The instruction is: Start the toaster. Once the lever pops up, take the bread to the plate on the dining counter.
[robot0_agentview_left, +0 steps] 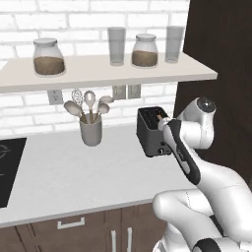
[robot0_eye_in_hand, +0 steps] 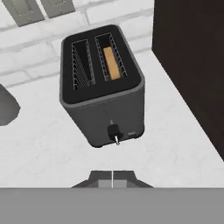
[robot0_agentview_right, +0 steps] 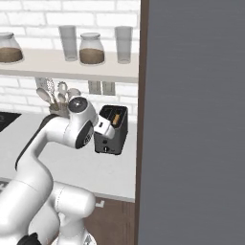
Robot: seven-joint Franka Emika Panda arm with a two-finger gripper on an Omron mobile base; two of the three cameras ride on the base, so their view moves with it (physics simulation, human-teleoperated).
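Note:
The dark grey toaster (robot0_agentview_left: pixel 149 138) (robot0_agentview_right: pixel 113 139) (robot0_eye_in_hand: pixel 103 100) stands on the white worktop by the brick wall. A tan slice of bread (robot0_eye_in_hand: pixel 113 64) (robot0_agentview_right: pixel 116 118) sits deep in its right slot, top edge below the rim. The lever (robot0_eye_in_hand: pixel 114 133) is low on the front face, near the base. My gripper (robot0_eye_in_hand: pixel 113 180) (robot0_agentview_left: pixel 161 121) (robot0_agentview_right: pixel 106 128) hovers above and just in front of the toaster, shut, with nothing between its fingers and clear of the lever. The plate and the dining counter are out of view.
A grey utensil cup (robot0_agentview_left: pixel 91 131) with spoons stands left of the toaster. A shelf (robot0_agentview_left: pixel 98 71) with jars and glasses hangs overhead. A tall dark cabinet (robot0_agentview_left: pixel 221 74) closes off the toaster's right side. A black cooktop (robot0_agentview_left: pixel 7 167) lies at the far left.

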